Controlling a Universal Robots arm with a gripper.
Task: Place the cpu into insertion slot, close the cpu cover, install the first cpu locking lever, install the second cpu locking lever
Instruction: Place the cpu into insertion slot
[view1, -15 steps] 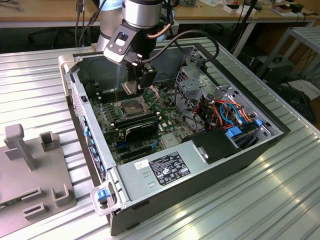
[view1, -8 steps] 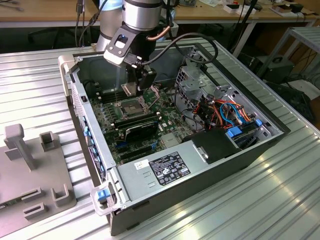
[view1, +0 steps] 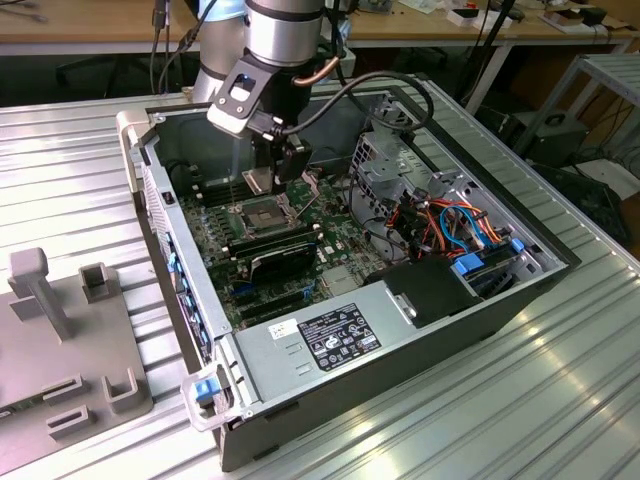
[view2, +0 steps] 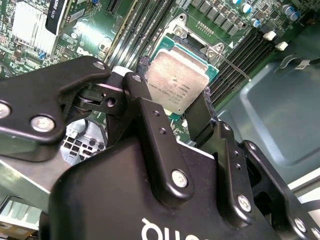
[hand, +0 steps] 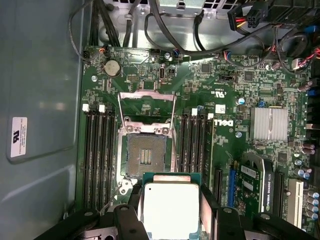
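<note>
The small flat square cpu (hand: 170, 207) with its dull silver-beige metal lid is, I judge, light and rigid but delicate. Its underside contacts and the socket's pins would not forgive a scrape or a tilted drop, and the smooth lid offers little friction. The sensible hold is by two opposite edges, leaving lid and underside free, and that is how it is gripped now. The black two-fingered gripper (hand: 171, 212) is closed to the chip's width, one of its fingers (view2: 150, 117) on each side, with the chip held flat between the tips in both wrist views. The square silver-rimmed insertion slot (hand: 146, 156) with its dark centre lies bare on the green motherboard (hand: 225, 125). The cpu hangs above the slot and off to one side, its nearer edge just over the slot's rim in the first wrist view, not yet seated. The thin silver frame of the cpu cover (hand: 146, 94) stands swung open on the slot's side away from the chip. In the exterior view the gripper hovers just above the slot inside the open grey computer case (view1: 480, 320)
</note>
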